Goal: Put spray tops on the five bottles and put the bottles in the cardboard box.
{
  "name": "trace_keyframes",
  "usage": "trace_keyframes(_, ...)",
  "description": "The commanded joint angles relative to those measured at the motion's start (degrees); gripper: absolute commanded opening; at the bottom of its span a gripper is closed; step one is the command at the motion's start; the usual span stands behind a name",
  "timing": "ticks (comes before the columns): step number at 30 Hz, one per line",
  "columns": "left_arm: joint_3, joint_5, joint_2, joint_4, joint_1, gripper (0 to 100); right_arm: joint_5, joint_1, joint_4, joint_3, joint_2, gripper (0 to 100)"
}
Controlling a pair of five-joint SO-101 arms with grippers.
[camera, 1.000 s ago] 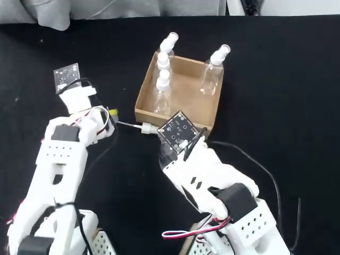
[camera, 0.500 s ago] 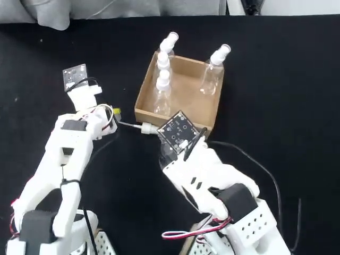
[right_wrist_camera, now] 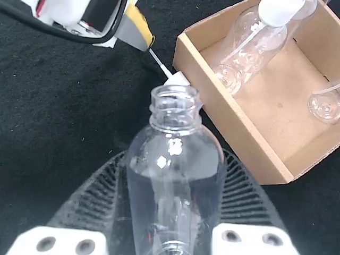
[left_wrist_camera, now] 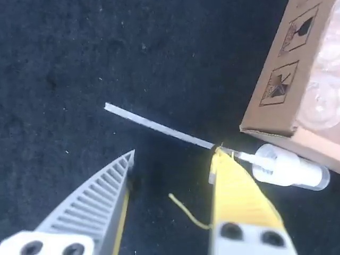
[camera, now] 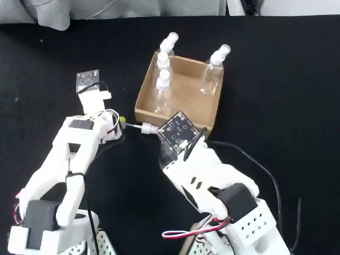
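Progress: four capped bottles (camera: 161, 94) seem to stand in the cardboard box (camera: 186, 101), centre of the high view. Three are along its left wall, one at its upper right corner. One to go.

The fifth bottle (right_wrist_camera: 175, 186) is clamped in the right gripper (right_wrist_camera: 175, 159), lower centre, neck bare and aimed at the box's front left corner. Its spray top (left_wrist_camera: 287, 167) lies on the black table (camera: 287, 79) just beside that corner, thin tube (left_wrist_camera: 154, 126) pointing left.

Left gripper (left_wrist_camera: 172, 154) is spread wide and holds nothing, yellow fingertip right at the tube's root.

Remaining, by judgement: seat the top, box the bottle.

Surface: black cloth. Grey fabric (camera: 48, 13) is bunched along the upper left edge.
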Motion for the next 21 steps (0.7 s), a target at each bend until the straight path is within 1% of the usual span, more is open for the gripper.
trace_keyframes(1,-4.0,-0.09,0.7,-1.41,0.04,21,0.53,1.49,-1.23,-0.13,-1.27,13.8)
trace_keyframes(4,-5.05,0.7,0.97,-1.41,0.31,21,0.53,1.49,-1.23,-0.13,-1.27,13.8)
trace_keyframes(7,-5.67,4.92,0.97,-1.49,0.4,21,0.53,1.49,-1.23,-0.13,-1.27,13.8)
trace_keyframes(11,-6.81,8.09,0.97,-1.67,0.57,21,0.53,1.49,-1.23,-0.04,-1.27,13.8)
trace_keyframes(13,-6.11,9.32,1.05,-4.22,0.66,21,0.53,1.49,-1.23,-0.04,-1.27,13.8)
trace_keyframes(18,-4.97,9.58,6.15,-8.53,0.75,21,0.53,1.41,-1.23,-0.04,-1.27,13.8)
trace_keyframes(21,-7.69,9.58,9.67,-6.42,1.19,21,0.53,1.41,-1.49,0.4,-1.27,13.8)
